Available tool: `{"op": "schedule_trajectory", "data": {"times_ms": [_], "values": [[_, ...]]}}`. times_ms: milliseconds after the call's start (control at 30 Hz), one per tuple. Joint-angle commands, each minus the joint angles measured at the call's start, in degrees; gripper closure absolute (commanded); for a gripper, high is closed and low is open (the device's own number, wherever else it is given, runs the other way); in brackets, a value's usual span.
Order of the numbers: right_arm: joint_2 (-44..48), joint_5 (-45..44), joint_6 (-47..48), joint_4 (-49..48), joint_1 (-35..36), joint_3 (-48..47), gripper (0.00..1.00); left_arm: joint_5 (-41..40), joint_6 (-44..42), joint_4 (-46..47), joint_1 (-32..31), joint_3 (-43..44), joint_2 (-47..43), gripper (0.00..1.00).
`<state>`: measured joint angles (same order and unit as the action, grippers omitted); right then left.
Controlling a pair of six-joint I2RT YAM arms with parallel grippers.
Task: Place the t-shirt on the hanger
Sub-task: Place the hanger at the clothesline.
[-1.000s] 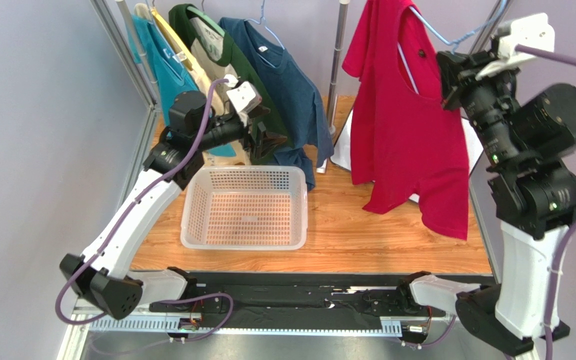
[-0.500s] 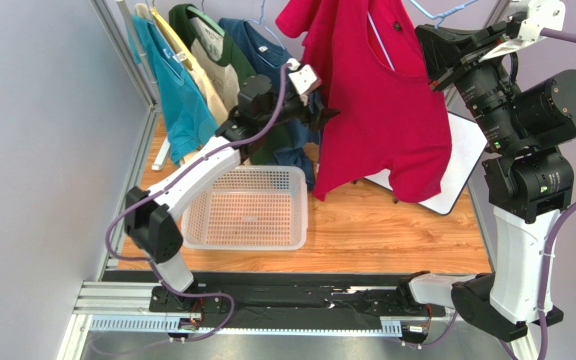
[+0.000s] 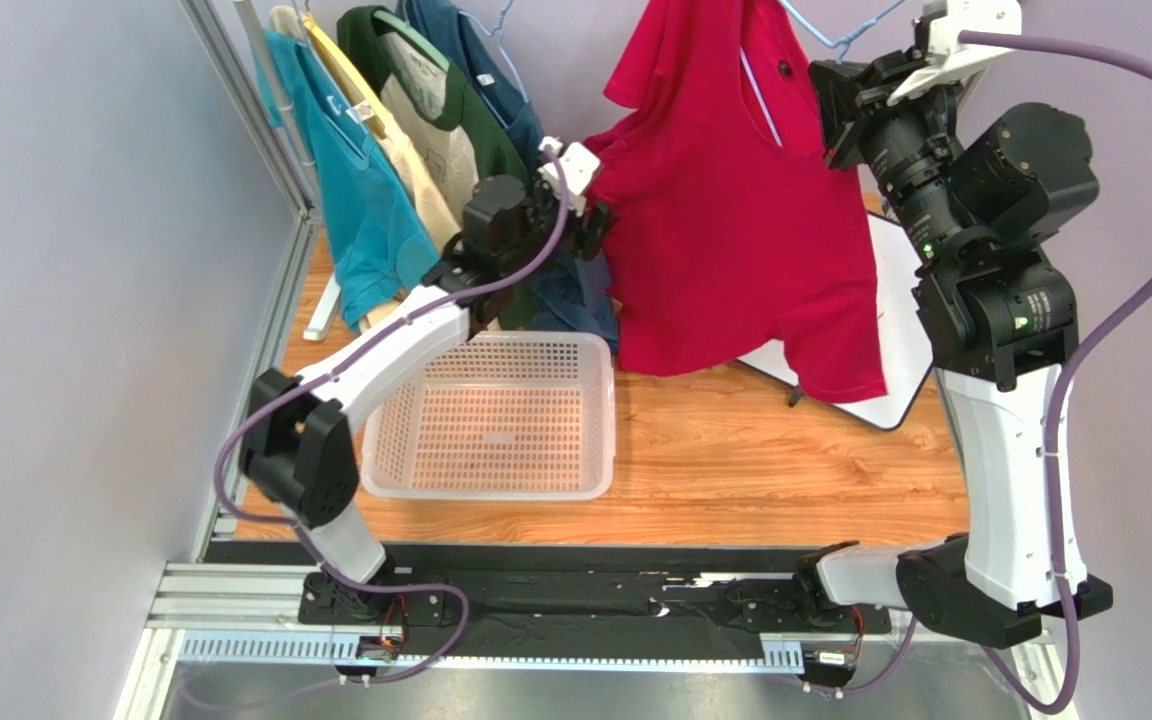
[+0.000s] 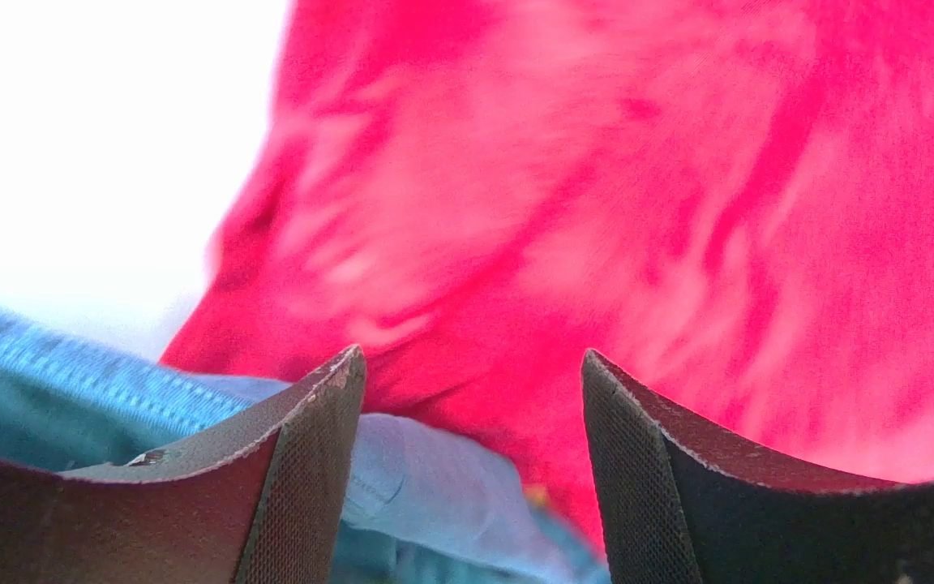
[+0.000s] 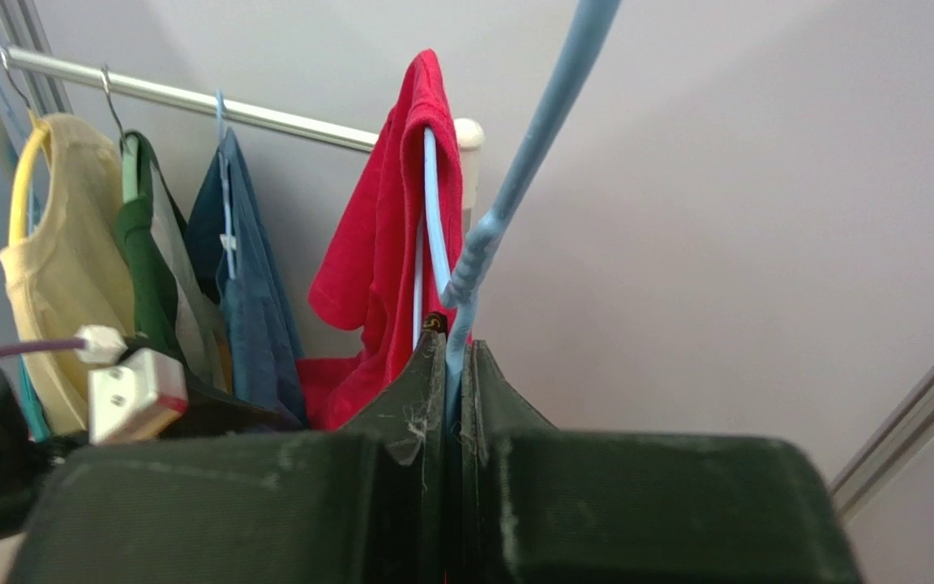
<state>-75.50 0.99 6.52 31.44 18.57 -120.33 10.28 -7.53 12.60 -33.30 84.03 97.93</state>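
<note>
The red t-shirt [image 3: 732, 210] hangs on the light-blue wire hanger [image 3: 823, 27], high at the back of the table. My right gripper [image 3: 833, 108] is shut on the hanger's wire just below its hook. In the right wrist view the gripper [image 5: 454, 347] pinches the hanger [image 5: 521, 158], with the t-shirt [image 5: 387, 231] draped beyond it. My left gripper [image 3: 597, 228] is open at the shirt's lower left edge. In the left wrist view the gripper [image 4: 472, 377] has nothing between its fingers, and the t-shirt [image 4: 630, 183] is right in front of it.
A clothes rail [image 5: 253, 112] at the back left carries a teal shirt [image 3: 342, 165], a green-and-cream shirt [image 3: 432, 105] and a navy shirt [image 3: 492, 75]. Navy cloth [image 4: 435, 475] lies below the left fingers. A white basket [image 3: 387, 435] sits mid-table. A white board [image 3: 898, 330] lies behind the shirt.
My right arm has carried the hanger and t-shirt left, towards the rail. My left arm has swung from the hanging shirts over to the red shirt's left edge.
</note>
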Motion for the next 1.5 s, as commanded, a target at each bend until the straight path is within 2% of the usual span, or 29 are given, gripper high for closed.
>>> {"op": "schedule_trajectory", "data": {"times_ms": [0,133,267,533,733,867,1000,1467], "values": [[1.77,0.04,1.04,-3.93,-0.11,2.03,1.00,-0.18,-2.57,1.20,1.39,-4.48,-9.59,0.28],[-1.39,4.00,-0.63,-3.23,-0.11,1.33,1.00,-1.14,-2.67,-0.64,1.75,-5.63,-11.71,0.27],[-8.75,5.85,-0.82,-0.60,0.06,-2.88,1.00,-2.37,-2.40,-1.88,2.01,-6.07,-13.02,0.26],[-18.62,6.39,2.17,0.55,0.24,-11.23,1.00,-2.38,-1.88,-2.40,2.63,-7.57,-14.78,0.24],[-23.71,7.00,5.25,-4.53,0.07,-12.56,1.00,0.17,0.41,-4.86,3.06,-7.39,-15.49,0.22],[-28.46,8.06,4.82,-9.55,0.15,-18.07,1.00,1.23,3.39,-6.80,3.06,-8.18,-16.80,0.21],[-33.74,8.15,4.81,-11.49,0.24,-22.56,1.00,1.84,4.71,-8.73,3.06,-8.97,-19.00,0.21],[-45.08,6.66,7.71,-17.64,2.26,-28.20,1.00,3.43,6.56,-10.05,4.03,-14.42,-23.48,0.20]]}}
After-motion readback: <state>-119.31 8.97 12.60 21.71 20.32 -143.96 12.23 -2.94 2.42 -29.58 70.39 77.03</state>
